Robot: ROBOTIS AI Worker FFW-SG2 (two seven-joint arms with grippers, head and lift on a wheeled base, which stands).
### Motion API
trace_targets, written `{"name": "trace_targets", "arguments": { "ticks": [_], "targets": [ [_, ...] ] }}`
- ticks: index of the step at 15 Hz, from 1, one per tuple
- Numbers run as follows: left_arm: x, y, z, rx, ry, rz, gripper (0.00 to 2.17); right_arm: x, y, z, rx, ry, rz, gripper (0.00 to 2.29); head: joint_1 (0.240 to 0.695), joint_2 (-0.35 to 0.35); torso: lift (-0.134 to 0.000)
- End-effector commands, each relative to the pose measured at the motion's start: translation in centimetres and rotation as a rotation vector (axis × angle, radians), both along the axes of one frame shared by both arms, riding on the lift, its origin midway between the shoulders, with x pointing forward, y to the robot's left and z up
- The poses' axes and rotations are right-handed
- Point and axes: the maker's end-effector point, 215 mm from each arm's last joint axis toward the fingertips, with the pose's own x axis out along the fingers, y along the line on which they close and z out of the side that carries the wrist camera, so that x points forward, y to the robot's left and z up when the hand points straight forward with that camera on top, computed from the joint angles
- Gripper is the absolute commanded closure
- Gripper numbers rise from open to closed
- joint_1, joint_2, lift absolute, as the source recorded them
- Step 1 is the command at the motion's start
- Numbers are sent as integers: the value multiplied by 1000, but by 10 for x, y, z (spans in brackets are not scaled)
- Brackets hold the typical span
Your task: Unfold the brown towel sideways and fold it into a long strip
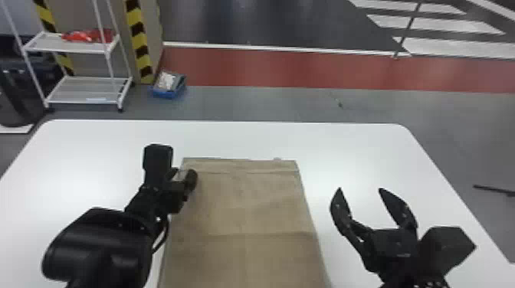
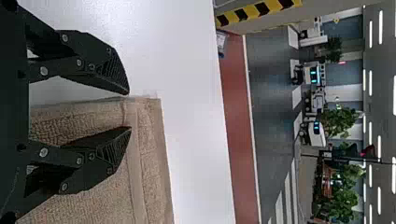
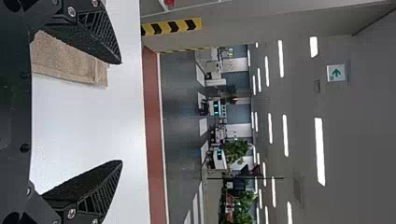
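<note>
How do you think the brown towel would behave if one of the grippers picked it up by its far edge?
The brown towel would probably hang floppy, since it lies flat with soft creases across it. Its textured, looped weave suggests decent grip rather than slipping. The separate layers at its edge may well shift or open.

The brown towel lies flat and smooth on the white table, as a long strip with light creases.

1 green arrow on white sign
</note>
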Motion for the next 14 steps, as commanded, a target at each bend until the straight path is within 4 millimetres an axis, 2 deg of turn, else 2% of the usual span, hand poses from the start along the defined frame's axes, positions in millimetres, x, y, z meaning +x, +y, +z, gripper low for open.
{"name": "trace_targets", "arguments": {
  "ticks": [1, 13, 14],
  "targets": [
    [0, 0, -1, 14, 0, -2, 731, 0, -1, -2, 0, 3, -1, 127, 695, -112, -121],
    [-7, -3, 5, 60, -67, 0, 731, 8, 3, -7, -2, 18, 8, 127, 695, -110, -121],
    [-8, -6, 5, 62, -67, -6, 863, 8, 3, -7, -1, 18, 10, 127, 695, -111, -121]
  ]
}}
